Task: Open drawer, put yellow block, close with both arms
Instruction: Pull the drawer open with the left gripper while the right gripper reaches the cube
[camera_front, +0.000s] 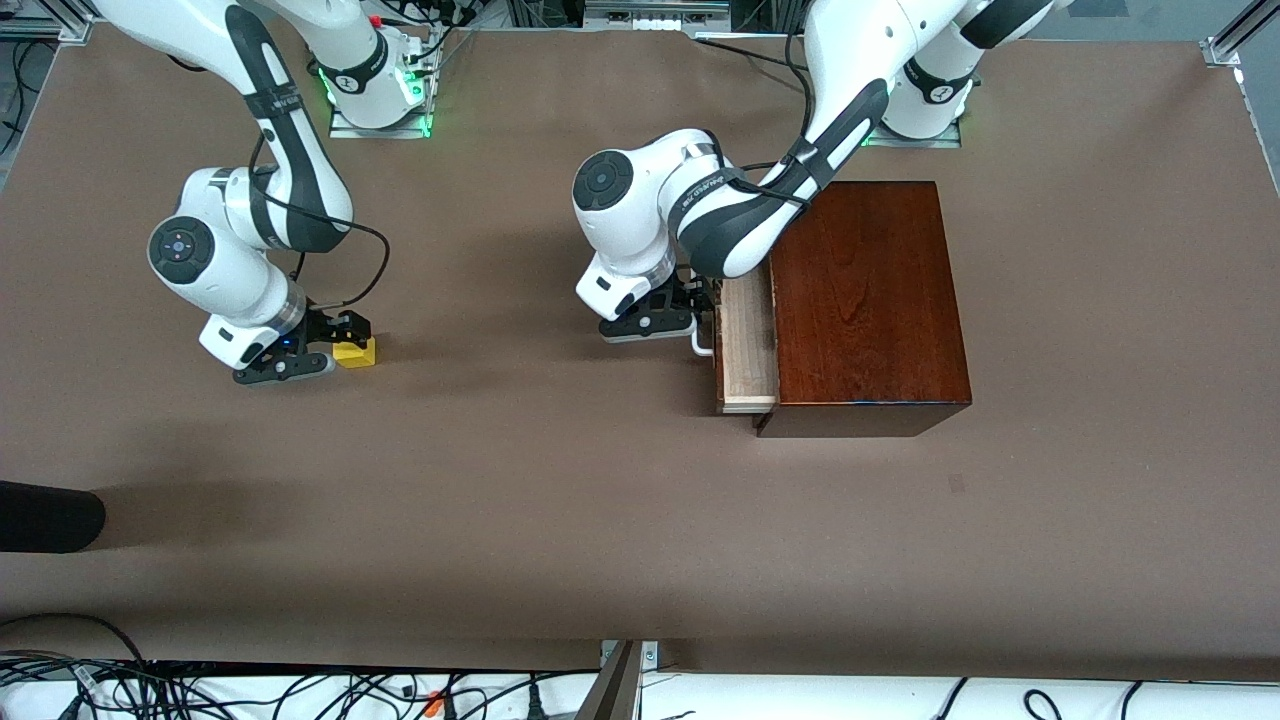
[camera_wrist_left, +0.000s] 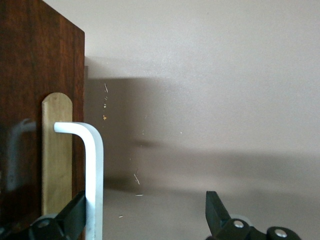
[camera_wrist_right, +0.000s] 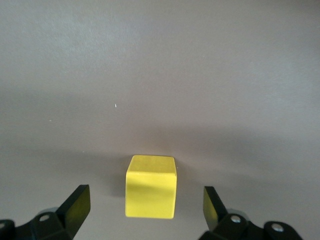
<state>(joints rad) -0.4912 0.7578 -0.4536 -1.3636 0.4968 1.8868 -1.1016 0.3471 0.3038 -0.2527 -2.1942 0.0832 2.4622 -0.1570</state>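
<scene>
Two steps overlap: in the front view, the drawer (camera_front: 748, 340) stands partly out of the box (camera_front: 868, 305) near the table's (camera_front: 560, 520) middle. Left wrist view: left gripper (camera_wrist_left: 145, 220) spread, one finger (camera_wrist_left: 75, 217) against the handle (camera_wrist_left: 92, 170). Right wrist view: right gripper (camera_wrist_right: 147, 212) released, still nearing the yellow block (camera_wrist_right: 150, 193) (toward the right arm's end); closing comes next.

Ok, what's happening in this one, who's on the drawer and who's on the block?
The left gripper is at the drawer, open, with the white handle against one finger; the drawer is pulled partly out of the wooden box. The right gripper is still above the table, open, with the yellow block ahead of and below its fingers, not yet gripped.
</scene>
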